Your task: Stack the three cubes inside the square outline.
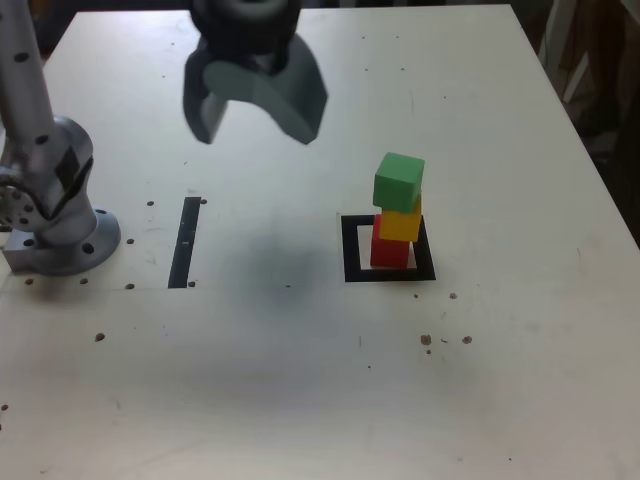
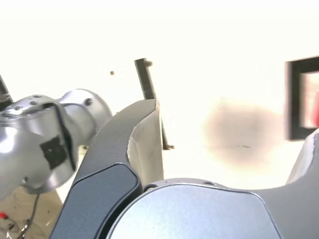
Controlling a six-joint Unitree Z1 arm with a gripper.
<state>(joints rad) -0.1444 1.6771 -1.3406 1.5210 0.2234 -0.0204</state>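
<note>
The grey curved-finger gripper (image 1: 256,130) is spread wide and holds nothing, raised above the white worktop (image 1: 480,360) between the silver cylindrical arm base (image 1: 62,238) and the cubes in the exterior view. The three small solid-coloured cubes stand in one stack: the red cube (image 1: 389,250) at the bottom, the orange-yellow cube (image 1: 400,224) on it, set slightly toward the exterior view's right, and the green cube (image 1: 399,181) on top, turned a little. The red cube sits inside the thick black square outline with a white centre (image 1: 352,250), which lies nearer the worktop's right edge than its far left corner in the exterior view. The thin black straight strip (image 1: 185,243) lies between the arm base and the outline
</note>
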